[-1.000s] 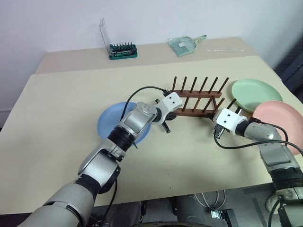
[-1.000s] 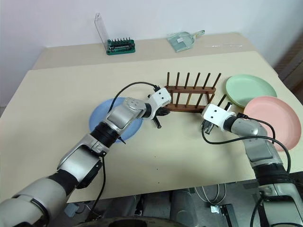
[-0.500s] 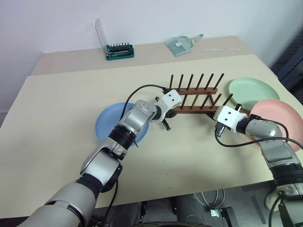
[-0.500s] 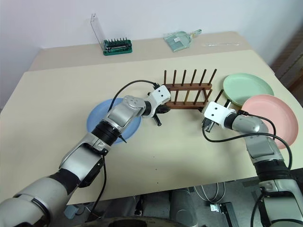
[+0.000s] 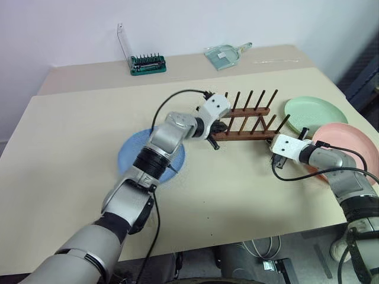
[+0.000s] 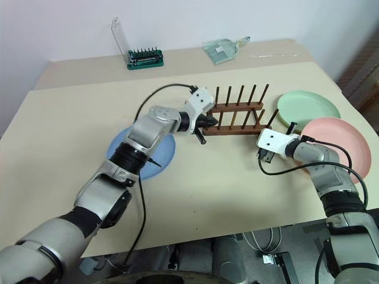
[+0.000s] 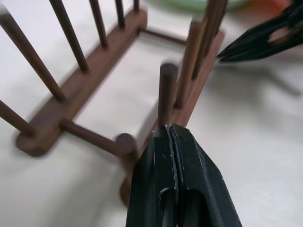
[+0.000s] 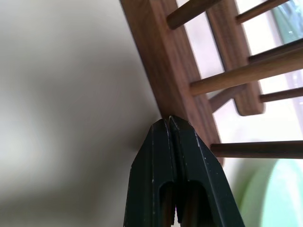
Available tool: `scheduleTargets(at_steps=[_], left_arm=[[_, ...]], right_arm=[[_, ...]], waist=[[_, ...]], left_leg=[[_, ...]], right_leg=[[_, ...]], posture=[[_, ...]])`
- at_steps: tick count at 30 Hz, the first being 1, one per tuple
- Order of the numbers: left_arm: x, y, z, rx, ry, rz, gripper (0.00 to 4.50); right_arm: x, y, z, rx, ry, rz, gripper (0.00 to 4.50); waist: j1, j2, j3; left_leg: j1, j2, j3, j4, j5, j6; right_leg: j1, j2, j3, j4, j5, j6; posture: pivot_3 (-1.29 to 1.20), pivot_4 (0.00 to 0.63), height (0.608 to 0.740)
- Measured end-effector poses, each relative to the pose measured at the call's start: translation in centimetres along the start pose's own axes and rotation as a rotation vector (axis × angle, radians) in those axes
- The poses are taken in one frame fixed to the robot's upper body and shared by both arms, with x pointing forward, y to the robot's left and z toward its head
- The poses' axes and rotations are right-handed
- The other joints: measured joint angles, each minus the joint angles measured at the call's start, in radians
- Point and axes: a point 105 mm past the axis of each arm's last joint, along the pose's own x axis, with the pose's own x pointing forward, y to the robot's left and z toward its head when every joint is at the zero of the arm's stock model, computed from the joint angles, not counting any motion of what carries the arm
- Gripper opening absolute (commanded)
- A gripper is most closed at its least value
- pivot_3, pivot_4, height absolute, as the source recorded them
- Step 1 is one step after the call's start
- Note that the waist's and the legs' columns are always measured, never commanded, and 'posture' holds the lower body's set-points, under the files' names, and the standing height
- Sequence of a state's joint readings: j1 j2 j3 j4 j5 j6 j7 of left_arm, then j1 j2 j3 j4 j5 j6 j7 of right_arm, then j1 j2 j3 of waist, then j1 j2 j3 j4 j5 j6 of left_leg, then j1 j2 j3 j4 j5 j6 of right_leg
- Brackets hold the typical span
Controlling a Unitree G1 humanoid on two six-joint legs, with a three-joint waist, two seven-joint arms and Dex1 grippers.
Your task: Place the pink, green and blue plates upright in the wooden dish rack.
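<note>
Seen from the head cameras, the small dark brown wooden dish rack with its two rows of thin upright pegs stands on the pale beige table, and no plate stands in it. The light blue round plate lies flat on the table to the rack's left, partly covered by the left arm. The pale mint green round plate lies flat just right of the rack, and the salmon pink round plate lies flat nearer the table's front edge, overlapping the green plate's rim. The left end effector sits at the rack's left end with its black fingers pressed together, holding nothing. The right end effector sits at the rack's right front corner, fingers likewise together and empty. At the far edge of the table stand a green screwdriver-bit holder with a clear lid and a clear plastic dustpan. In the left wrist view, the left end effector's fingers meet tip to tip at the end peg of the near rail; the other end effector's closed black tips show beyond the rack's far end. In the right wrist view, the right end effector's fingers are closed, their tips against the outer side of a base rail, with the green plate's rim visible past the pegs.
</note>
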State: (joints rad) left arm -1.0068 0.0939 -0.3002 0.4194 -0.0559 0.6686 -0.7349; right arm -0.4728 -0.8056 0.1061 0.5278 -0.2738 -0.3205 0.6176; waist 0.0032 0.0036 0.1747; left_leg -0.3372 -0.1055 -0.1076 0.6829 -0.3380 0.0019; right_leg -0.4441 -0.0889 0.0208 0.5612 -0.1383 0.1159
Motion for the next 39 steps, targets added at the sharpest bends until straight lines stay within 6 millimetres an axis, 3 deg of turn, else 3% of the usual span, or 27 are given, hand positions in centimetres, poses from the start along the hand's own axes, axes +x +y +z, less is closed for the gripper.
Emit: scheduleTargets(at_steps=[8, 13, 16, 20, 23, 25, 28, 31, 36, 39], left_arm=[[-2.3, 0.5, 0.3, -0.034, -0.001, -0.035, 0.0], [-4.6, 1.9, 0.8, -0.167, -0.067, -0.07, 0.0], [-6.5, 1.9, 1.2, -0.176, -0.096, -0.141, 0.81], [-9.6, 1.7, 1.3, -0.092, -0.085, -0.23, 2.87], [-10.7, 1.3, 1.3, -0.09, -0.105, -0.291, 4.4], [-11.5, 1.3, 1.7, -0.092, -0.14, -0.323, 4.5], [-13.1, 1.7, 3.7, 0.093, -0.298, -0.292, 4.5], [-14.1, 1.6, 4.3, 0.256, -0.383, -0.258, 4.5], [-14.3, 1.2, 3.9, 0.274, -0.384, -0.3, 4.5], [-14.5, 0.9, 3.9, 0.243, -0.395, -0.348, 4.5]], right_arm=[[0.8, 0.2, 1.5, 0.042, -0.072, 0.002, 0.04], [-0.4, -0.1, 2.0, 0.118, -0.101, -0.005, 0.04], [-1.9, -1.6, 3.5, 0.26, -0.181, -0.034, 0.0], [-5.2, -4.2, 6.3, 0.507, -0.337, -0.03, 1.82], [-7.3, -6.1, 6.6, 0.554, -0.356, -0.077, 3.32], [-8.4, -7.0, 6.0, 0.599, -0.339, -0.115, 4.31], [-9.8, -8.2, 4.9, 0.677, -0.285, -0.227, 4.41], [-10.0, -7.6, 3.8, 0.715, -0.196, -0.243, 4.41], [-10.1, -7.1, 3.5, 0.797, -0.16, -0.219, 4.41], [-11.3, -6.9, 1.6, 0.766, -0.04, -0.235, 4.41]], waist=[[-0.005, 0.0, 0.0], [-0.012, 0.0, 0.0], [-0.015, 0.0, 0.0], [-0.016, 0.0, 0.0], [-0.005, 0.0, 0.0], [0.002, 0.0, 0.0], [0.008, 0.0, 0.0], [0.01, 0.0, 0.0], [0.009, 0.0, 0.0], [0.013, 0.0, 0.0]], left_leg=[[0.0, 0.0, -0.001, 0.0, 0.0, 0.0], [-0.001, 0.0, -0.001, 0.0, 0.0, 0.0], [-0.001, 0.0, -0.002, 0.0, 0.0, 0.0], [-0.001, 0.0, -0.002, 0.0, 0.0, 0.0], [-0.001, -0.001, -0.002, 0.001, -0.001, 0.001], [-0.001, -0.001, -0.002, 0.001, -0.001, 0.001], [-0.001, 0.0, -0.001, 0.0, -0.001, 0.001], [-0.001, 0.0, -0.001, 0.0, -0.001, 0.001], [-0.001, 0.0, 0.0, 0.001, -0.001, 0.002], [-0.002, 0.0, 0.0, 0.001, -0.002, 0.003]], right_leg=[[0.0, 0.0, 0.0, 0.0, 0.0, 0.0], [-0.001, 0.0, 0.0, 0.001, 0.0, 0.0], [-0.002, 0.0, 0.0, 0.001, 0.0, 0.0], [-0.001, 0.0, 0.0, 0.001, 0.0, 0.0], [-0.001, -0.001, -0.001, 0.001, 0.0, 0.0], [-0.001, -0.001, -0.001, 0.001, 0.0, 0.0], [-0.002, -0.001, -0.001, 0.001, 0.0, 0.0], [-0.001, -0.002, -0.001, 0.001, 0.0, -0.001], [-0.001, -0.001, 0.0, 0.001, 0.0, -0.001], [-0.001, -0.001, -0.001, 0.001, 0.0, -0.001]], posture=[[0.0, 0.15, 0.74], [0.0, 0.15, 0.74], [0.0, 0.15, 0.74], [0.0, 0.15, 0.74], [0.0, 0.15, 0.74], [0.0, 0.15, 0.74], [0.0, 0.15, 0.74], [0.0, 0.15, 0.74], [0.0, 0.15, 0.74], [0.0, 0.15, 0.74]])
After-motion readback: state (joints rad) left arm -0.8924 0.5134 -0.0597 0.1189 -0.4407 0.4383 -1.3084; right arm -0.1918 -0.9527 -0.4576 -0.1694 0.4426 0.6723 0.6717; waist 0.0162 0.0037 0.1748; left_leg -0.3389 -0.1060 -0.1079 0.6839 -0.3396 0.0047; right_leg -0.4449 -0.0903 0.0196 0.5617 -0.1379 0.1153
